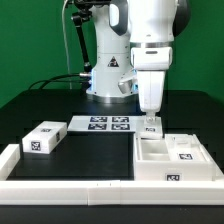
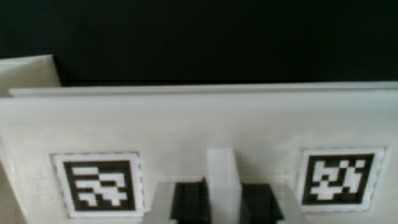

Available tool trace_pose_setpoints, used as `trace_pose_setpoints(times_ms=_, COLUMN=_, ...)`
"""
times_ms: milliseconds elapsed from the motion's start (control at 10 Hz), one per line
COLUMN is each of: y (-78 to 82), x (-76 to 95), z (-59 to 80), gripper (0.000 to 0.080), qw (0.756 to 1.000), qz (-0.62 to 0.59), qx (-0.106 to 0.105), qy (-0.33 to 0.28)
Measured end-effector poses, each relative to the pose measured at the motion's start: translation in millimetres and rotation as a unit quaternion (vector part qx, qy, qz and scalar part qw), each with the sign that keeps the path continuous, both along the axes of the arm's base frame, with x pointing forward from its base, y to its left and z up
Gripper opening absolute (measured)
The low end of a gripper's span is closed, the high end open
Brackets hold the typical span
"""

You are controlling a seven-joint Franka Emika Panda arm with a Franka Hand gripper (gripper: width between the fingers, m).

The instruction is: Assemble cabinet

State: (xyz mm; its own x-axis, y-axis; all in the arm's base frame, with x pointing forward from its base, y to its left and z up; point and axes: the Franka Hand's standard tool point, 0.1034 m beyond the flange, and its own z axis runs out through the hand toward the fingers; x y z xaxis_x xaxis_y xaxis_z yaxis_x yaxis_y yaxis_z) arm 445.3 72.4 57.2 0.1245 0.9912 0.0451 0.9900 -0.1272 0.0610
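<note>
**Cabinet [image 1: 200,172] beside the marker board [image 1: 100,124]**

It lies open side up, just off the board's end on the exterior view's right. You see the gripper [image 1: 151,118] hanging over its edge nearest the board. The fingers [image 2: 187,205] straddle a white rib [image 2: 221,170] and pinch it. A drawer block [image 1: 42,138] sits off the board's other end.

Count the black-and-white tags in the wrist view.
2, both on a separate white panel: a first tag and a second tag, either side of the gripper. Others may lie outside the frame.
</note>
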Motion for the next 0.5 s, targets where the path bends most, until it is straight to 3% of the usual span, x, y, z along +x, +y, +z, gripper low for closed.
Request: trace_pose_setpoints(times_ms=500, y=2.1, x=3.3, z=1.7, gripper=0.0068, qw=1.000, qz=-0.003, qx=0.008, qy=-0.019)
